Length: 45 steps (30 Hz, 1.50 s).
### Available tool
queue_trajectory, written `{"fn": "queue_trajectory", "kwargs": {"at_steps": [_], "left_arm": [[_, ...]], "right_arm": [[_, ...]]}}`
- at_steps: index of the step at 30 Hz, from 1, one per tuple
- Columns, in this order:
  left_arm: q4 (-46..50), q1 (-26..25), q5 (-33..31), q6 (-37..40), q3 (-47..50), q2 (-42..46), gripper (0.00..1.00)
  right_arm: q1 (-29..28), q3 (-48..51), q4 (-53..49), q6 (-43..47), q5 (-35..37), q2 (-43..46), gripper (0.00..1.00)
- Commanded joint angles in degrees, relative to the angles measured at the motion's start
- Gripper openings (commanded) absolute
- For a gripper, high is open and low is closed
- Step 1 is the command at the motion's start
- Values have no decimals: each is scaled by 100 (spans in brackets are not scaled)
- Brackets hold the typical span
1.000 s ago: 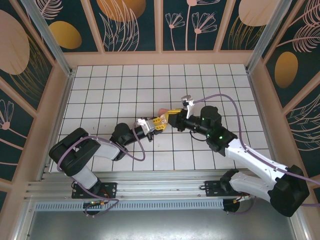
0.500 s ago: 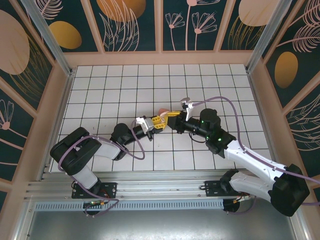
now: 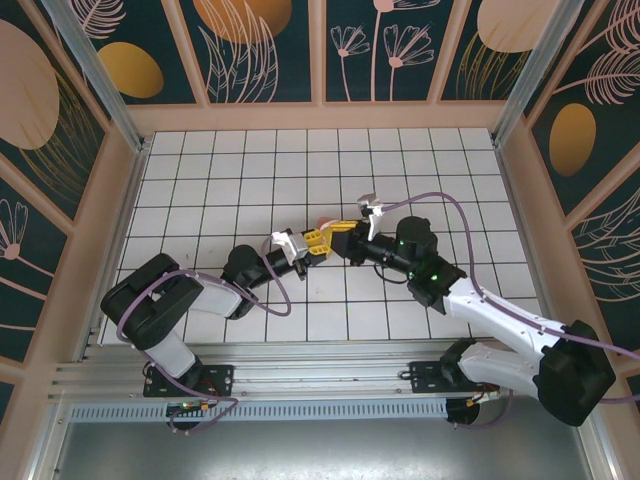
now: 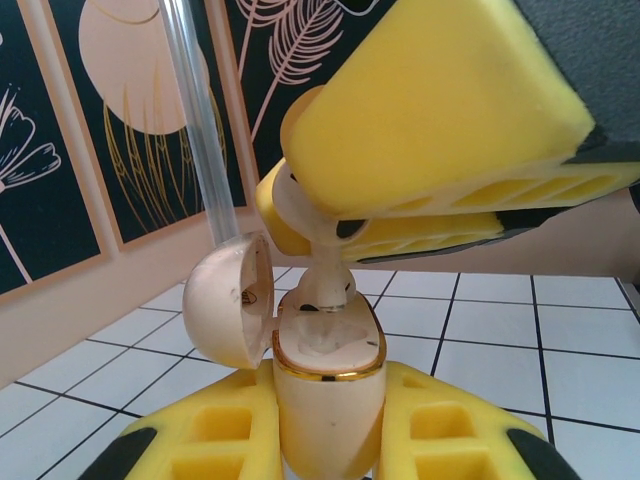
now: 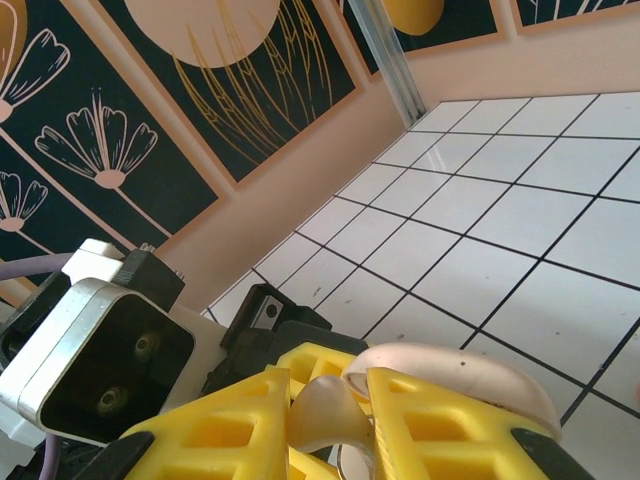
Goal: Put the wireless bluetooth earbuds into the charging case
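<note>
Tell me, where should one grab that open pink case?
Grip the charging case by its lower body, from its closed bottom end, pinching opposite sides as the left gripper does. The lid stands open sideways, and the open top, with an earbud at it, must stay free.

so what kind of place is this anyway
Probably a purpose-built robot test cell rather than a home: a white gridded table boxed in by leaf-patterned wall panels on metal posts, with a left arm and right arm bolted to a rail.
</note>
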<state>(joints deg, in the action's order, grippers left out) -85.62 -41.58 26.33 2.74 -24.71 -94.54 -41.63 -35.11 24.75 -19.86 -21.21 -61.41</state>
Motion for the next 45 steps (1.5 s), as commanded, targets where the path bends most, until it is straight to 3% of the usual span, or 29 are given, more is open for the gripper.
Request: {"fn": "queue_trajectory", "kwargs": {"at_steps": [1, 15, 29, 35, 45], "left_arm": [[-235, -32, 115, -97, -143, 32, 8], [-128, -26, -36, -274, -213, 217, 8], [-27, -31, 96, -328, -256, 423, 8], [28, -31, 118, -299, -261, 505, 8], [72, -26, 144, -338, -281, 671, 9]], "right_arm": [[-82, -28, 345, -61, -179, -127, 23], [-179, 118, -6, -106, -101, 5, 23], [-179, 206, -105, -49, 692, 42, 23], [-177, 201, -105, -45, 398, -18, 23], [-222, 210, -533, 151, 554, -20, 23]]}}
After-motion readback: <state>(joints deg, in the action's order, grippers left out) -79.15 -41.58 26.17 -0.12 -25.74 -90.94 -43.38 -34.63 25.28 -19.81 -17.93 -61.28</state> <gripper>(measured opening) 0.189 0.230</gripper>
